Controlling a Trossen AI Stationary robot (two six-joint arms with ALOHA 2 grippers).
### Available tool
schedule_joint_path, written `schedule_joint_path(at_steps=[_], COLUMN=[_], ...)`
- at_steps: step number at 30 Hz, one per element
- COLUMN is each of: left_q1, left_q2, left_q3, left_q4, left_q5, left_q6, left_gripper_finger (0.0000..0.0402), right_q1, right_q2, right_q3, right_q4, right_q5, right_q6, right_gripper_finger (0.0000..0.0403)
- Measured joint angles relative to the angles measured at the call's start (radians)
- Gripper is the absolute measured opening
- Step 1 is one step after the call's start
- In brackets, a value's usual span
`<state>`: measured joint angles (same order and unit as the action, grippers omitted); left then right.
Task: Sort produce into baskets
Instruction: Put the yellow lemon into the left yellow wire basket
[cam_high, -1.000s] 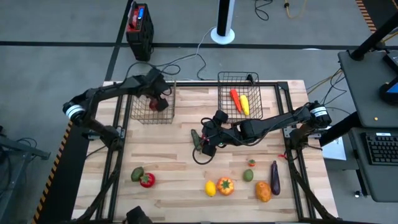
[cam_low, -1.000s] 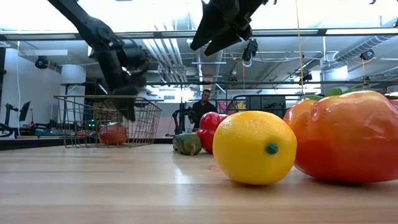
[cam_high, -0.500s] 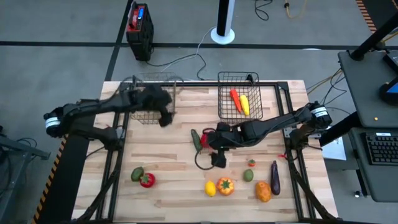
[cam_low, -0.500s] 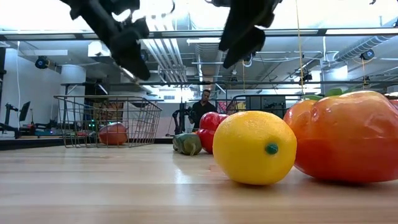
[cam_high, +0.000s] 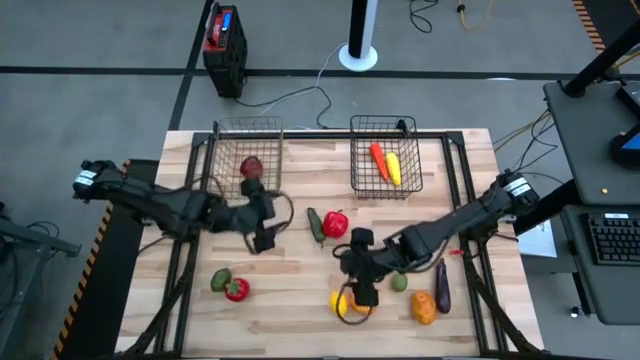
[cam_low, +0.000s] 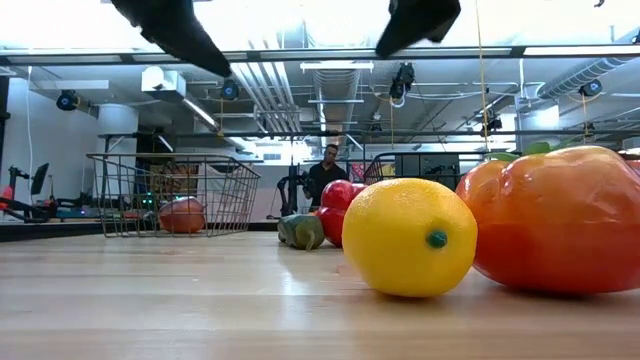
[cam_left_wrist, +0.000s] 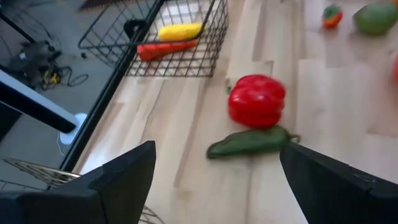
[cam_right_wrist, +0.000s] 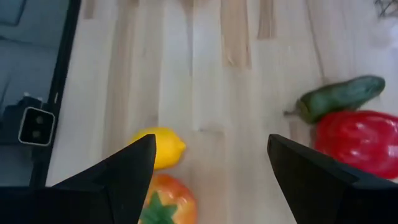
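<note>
Both grippers are open and hold nothing. My left gripper (cam_high: 264, 238) hangs over the table's left middle; its wrist view looks at a red pepper (cam_left_wrist: 257, 99) and a green pepper (cam_left_wrist: 249, 142) lying side by side on the wood. My right gripper (cam_high: 361, 291) hovers above a lemon (cam_right_wrist: 158, 147) and an orange tomato (cam_right_wrist: 166, 206) near the front edge. The left basket (cam_high: 228, 172) holds one red piece (cam_high: 251, 167). The right basket (cam_high: 362, 172) holds a carrot (cam_high: 378, 157) and a yellow corn cob (cam_high: 394, 168).
A green piece (cam_high: 220, 279) and a red one (cam_high: 237, 291) lie front left. A lime (cam_high: 400, 283), a small red fruit (cam_high: 405, 262), an eggplant (cam_high: 441, 284) and an orange piece (cam_high: 423, 307) lie front right. A red-and-black box (cam_high: 223, 36) stands on the floor beyond.
My left gripper has swung away from the left basket toward the table's middle and near side, rising a little; the red piece stays in that basket. My right gripper has gone from beside the red and green peppers toward the near edge, over the lemon and orange tomato.
</note>
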<state>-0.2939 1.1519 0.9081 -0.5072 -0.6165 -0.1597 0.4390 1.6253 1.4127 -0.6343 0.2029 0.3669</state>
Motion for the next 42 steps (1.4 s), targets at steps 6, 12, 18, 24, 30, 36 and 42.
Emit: schedule_joint_path(at_steps=[6, 12, 18, 24, 30, 36, 42], left_q1=[-0.151, -0.235, -0.298, -0.362, -0.409, -0.443, -0.459], left_q2=[0.001, 0.001, 0.022, 0.058, 0.1, 0.154, 0.184], left_q3=[0.0, 0.0, 0.0, 0.0, 0.001, 0.022, 0.049], left_q4=[0.0, -0.003, 0.002, 0.015, 0.056, 0.068, 0.067], left_q5=[-0.11, -0.16, -0.17, -0.21, -0.215, -0.226, -0.239], left_q6=[-0.083, -0.146, -0.237, -0.313, -0.363, -0.402, -0.421], left_gripper_finger=[0.0324, 0.0324, 0.0324, 0.0324, 0.0324, 0.0323, 0.0322], right_q1=[0.067, 0.104, 0.129, 0.146, 0.158, 0.159, 0.159], right_q2=[0.009, 0.058, 0.177, 0.266, 0.325, 0.409, 0.498], right_q3=[0.0, 0.029, 0.149, 0.295, 0.383, 0.465, 0.558], right_q4=[0.103, 0.18, 0.093, -0.098, -0.198, -0.317, -0.422], right_q5=[0.086, 0.06, 0.054, 0.047, 0.043, 0.033, 0.029], right_q6=[0.042, 0.042, 0.046, 0.118, 0.132, 0.132, 0.132], right_gripper_finger=[0.032, 0.0333, 0.0325, 0.0325, 0.0325, 0.0325, 0.0325])
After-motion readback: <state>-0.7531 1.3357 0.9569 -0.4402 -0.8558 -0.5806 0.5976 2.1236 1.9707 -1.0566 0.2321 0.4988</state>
